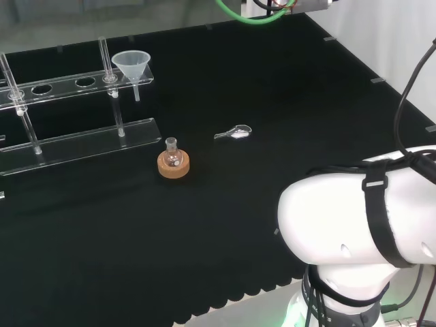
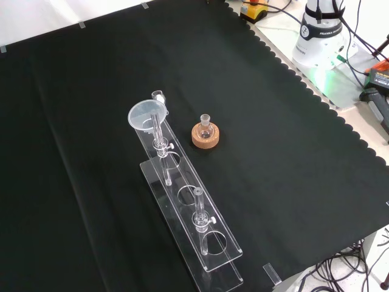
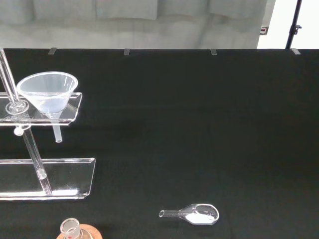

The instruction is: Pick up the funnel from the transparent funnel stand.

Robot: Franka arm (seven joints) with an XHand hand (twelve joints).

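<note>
Upright, the clear funnel (image 1: 130, 66) sits in the stand's (image 1: 82, 139) end hole. Wrist view resolves a scoop (image 3: 194, 214), apparently with white powder; front view barely shows it. Hand state: cannot tell.

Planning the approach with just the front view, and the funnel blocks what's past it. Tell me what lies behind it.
Observer: In the head view a small clear scoop holding white powder lies on the cloth, apart from the funnel stand.
Operator: Now give me the funnel's seating from the side.
Observer: The funnel sits upright in the end hole of the stand's upper shelf. Its stem hangs free, ending above the base plate without touching it.
</note>
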